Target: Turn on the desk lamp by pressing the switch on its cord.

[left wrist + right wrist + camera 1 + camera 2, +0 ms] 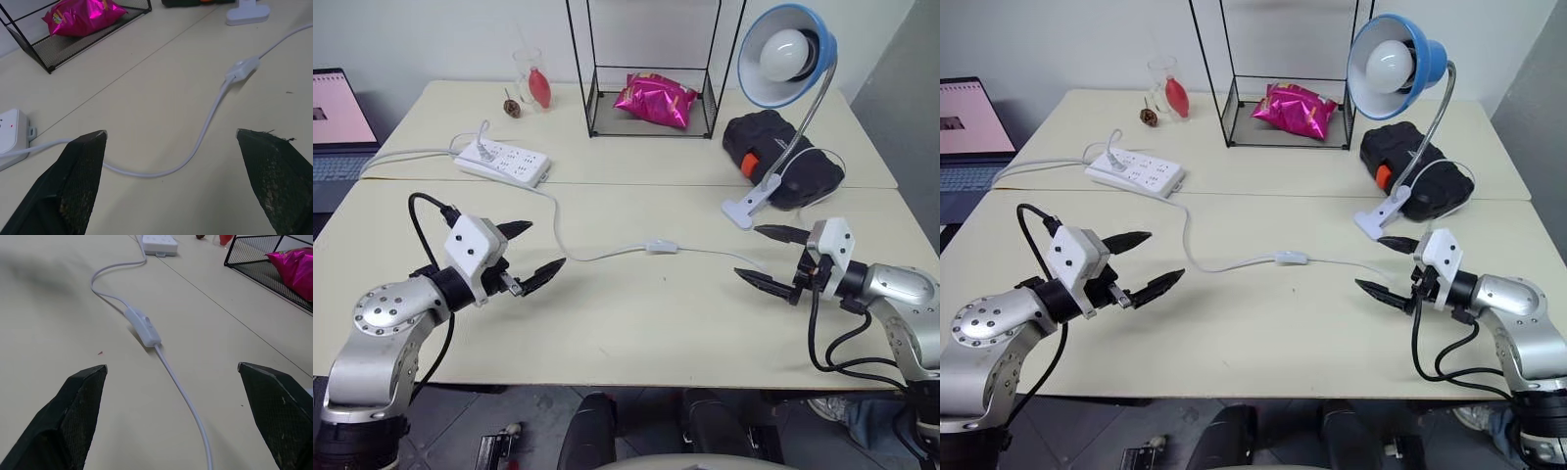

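Over the near edge of the counter [607, 343] both arms hover above the surface, one toward each near corner, tips aimed inward at each other. The left gripper [527, 253] is spread wide with nothing between its fingers, and the right gripper [771, 258] is just as wide apart and just as bare. Between them, about mid-counter, lies the switch [662, 246], flat on the top with its long axis running roughly side to side, in line with the cord [597, 255]. It sits slightly farther back than either gripper. I would judge the right gripper a little nearer to it, though the gap is not large either way, and both are still well apart from it. From the switch the cord bends leftward and back to the power strip [504, 163], which lies on the left half of the counter past the seam; the other way it runs thin and straight toward the right. Farther back on the right stands the lamp [787, 57], its clip base on the counter near the seam, beside a black case [783, 157], its shade turned toward us and the bulb unlit. At the far edge are a wire rack [651, 117] holding a pink bag [656, 99] and a glass [530, 76].
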`<state>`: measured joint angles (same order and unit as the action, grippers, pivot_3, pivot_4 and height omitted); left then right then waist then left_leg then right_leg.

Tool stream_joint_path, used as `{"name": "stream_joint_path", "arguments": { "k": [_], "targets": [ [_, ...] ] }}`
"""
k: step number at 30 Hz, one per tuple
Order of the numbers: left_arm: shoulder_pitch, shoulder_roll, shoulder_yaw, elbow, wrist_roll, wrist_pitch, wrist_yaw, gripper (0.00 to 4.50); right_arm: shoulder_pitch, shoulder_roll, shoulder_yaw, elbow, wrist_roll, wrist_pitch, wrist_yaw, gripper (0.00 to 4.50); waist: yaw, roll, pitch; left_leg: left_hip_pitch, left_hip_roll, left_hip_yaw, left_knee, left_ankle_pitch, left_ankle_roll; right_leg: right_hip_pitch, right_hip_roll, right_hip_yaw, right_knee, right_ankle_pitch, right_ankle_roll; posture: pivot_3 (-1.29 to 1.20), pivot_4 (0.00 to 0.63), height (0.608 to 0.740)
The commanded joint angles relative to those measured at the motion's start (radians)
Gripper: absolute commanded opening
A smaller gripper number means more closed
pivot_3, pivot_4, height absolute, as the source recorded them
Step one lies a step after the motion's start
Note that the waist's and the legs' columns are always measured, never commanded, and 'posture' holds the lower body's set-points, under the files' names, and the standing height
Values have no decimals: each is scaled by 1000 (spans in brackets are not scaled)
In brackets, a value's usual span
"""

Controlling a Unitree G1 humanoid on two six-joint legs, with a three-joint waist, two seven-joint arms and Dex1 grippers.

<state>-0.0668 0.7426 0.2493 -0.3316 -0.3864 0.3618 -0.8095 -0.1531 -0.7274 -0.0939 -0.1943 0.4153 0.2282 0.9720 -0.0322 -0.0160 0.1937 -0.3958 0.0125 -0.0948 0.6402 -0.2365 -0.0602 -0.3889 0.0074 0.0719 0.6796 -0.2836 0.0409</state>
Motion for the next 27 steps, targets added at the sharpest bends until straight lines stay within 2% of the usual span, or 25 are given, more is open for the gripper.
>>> {"name": "stream_joint_path", "arguments": {
  "k": [1, 7, 13, 19, 27],
  "targets": [
    [-68, -12, -41, 29, -13, -21, -25, 4379, 0, -11, -13, -85, 31, 60, -17, 4500, 0, 0, 0, 0, 0, 0, 0, 0, 0, 0, 0, 0, 0, 0, 0, 0, 150, 740],
    [-213, -95, -159, 128, -46, 21, -79, 4379, 33, -11, -8, -232, 48, 159, -66, 4500, 3, 0, 0, -1, 0, -1, 0, 0, 0, 0, 0, -1, 0, 0, 0, 0, 150, 740],
    [-390, -190, -269, 334, -71, 99, -166, 4379, 40, 9, 4, -391, 91, 358, -213, 4500, 0, 0, 0, -2, -1, -2, 2, 0, 0, 0, 1, -1, 0, 0, 0, 0, 150, 740],
    [-564, -279, -355, 619, -23, 146, -237, 4379, -7, 47, 39, -483, 113, 517, -344, 4500, -1, 0, 0, -2, -1, -3, 4, 0, 0, 0, 2, -1, 1, 1, 2, 0, 150, 740],
    [-694, -337, -409, 854, 44, 104, -320, 4379, 10, 55, 55, -544, 107, 571, -403, 4500, 0, 0, 0, -4, -1, -4, 3, 0, 0, -1, 2, -2, 0, 1, 1, 0, 150, 740]
  ]
}}
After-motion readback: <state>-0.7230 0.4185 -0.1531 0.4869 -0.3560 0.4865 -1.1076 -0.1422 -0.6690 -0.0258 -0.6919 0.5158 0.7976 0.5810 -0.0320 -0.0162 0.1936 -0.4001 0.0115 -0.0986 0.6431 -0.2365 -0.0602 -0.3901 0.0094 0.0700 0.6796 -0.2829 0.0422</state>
